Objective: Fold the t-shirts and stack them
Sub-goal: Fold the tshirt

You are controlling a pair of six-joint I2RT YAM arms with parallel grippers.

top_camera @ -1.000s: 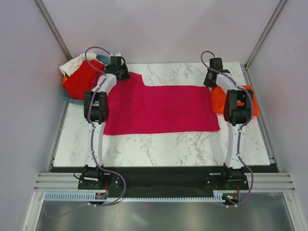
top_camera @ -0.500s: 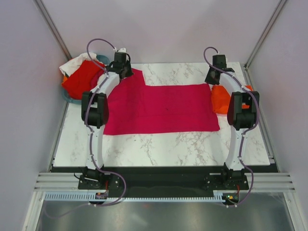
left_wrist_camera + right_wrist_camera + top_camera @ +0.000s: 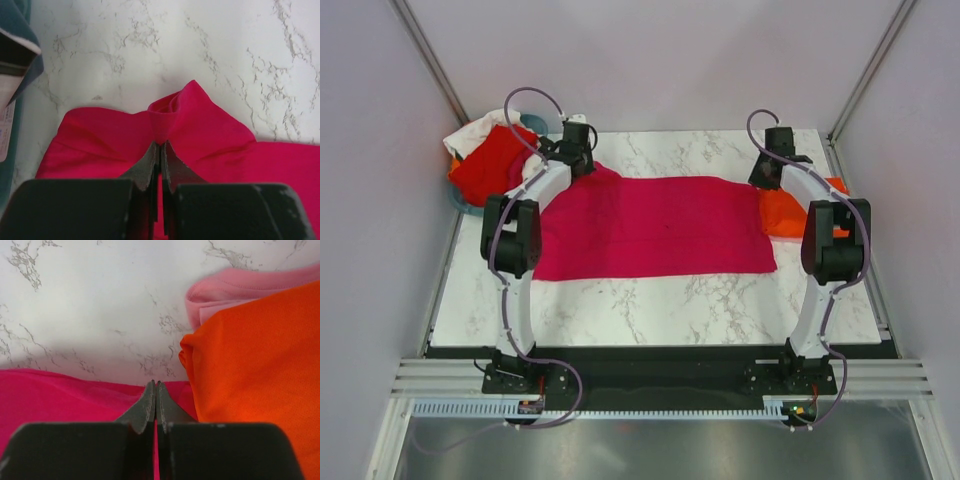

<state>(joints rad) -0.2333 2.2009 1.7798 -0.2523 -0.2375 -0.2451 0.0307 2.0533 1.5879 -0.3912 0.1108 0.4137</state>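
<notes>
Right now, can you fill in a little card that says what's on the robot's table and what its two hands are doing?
Table: white marble-patterned tabletop
Spread flat: magenta-pink cotton t-shirt
Left gripper: shut, pinching the magenta shirt's far edge into a raised fold
Right gripper: shut on the same shirt's far right edge
Right side: bright orange t-shirt, pale pink cloth beside it
Far left: red t-shirt and white t-shirt heaped in a teal plastic basket
</notes>
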